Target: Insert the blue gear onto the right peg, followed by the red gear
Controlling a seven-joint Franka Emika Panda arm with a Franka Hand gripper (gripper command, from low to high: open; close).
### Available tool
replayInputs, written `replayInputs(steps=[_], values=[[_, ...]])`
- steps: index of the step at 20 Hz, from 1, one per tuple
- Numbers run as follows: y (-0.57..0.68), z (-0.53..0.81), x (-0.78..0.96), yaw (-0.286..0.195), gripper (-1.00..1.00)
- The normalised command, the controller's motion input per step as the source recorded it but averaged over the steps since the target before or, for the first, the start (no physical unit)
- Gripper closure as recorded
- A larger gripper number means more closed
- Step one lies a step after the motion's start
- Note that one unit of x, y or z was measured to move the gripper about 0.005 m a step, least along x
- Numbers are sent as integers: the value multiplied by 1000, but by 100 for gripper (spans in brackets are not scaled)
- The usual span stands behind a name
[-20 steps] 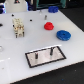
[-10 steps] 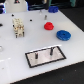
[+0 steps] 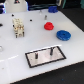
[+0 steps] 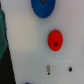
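The blue gear (image 3: 63, 35) lies flat on the white table at the exterior view's right. The smaller red gear (image 3: 48, 26) sits just behind it, toward the left. The black-bordered grey base plate (image 3: 59, 54) lies near the front with two dark pins. The right peg (image 3: 51, 51) stands bare, with nothing on it. My gripper (image 3: 19, 2) is out of the exterior view, far from both gears. Its fingers are hidden. The wrist view looks down on the blue gear (image 4: 44, 7) and the red gear (image 4: 55, 40), with no fingers showing.
A cream blocky object (image 3: 19, 27) stands at the back left of the table. Small dark bits (image 3: 31, 20) lie near it, and two small dark marks (image 4: 48, 69) show in the wrist view. A blue item sits on the table at its far right corner.
Both gears and the base plate stay where they were. Any shift of the arm is out of view.
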Motion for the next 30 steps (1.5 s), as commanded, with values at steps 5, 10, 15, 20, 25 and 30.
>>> replayInputs(steps=[5, 10, 15, 20, 25, 30], values=[[257, -456, -51, 0, -100], [135, -447, -108, 0, -100], [36, -454, -103, 0, -100], [-10, -450, -101, 0, -100], [-89, -450, -151, 0, -100], [-158, -356, -253, 0, -100]])
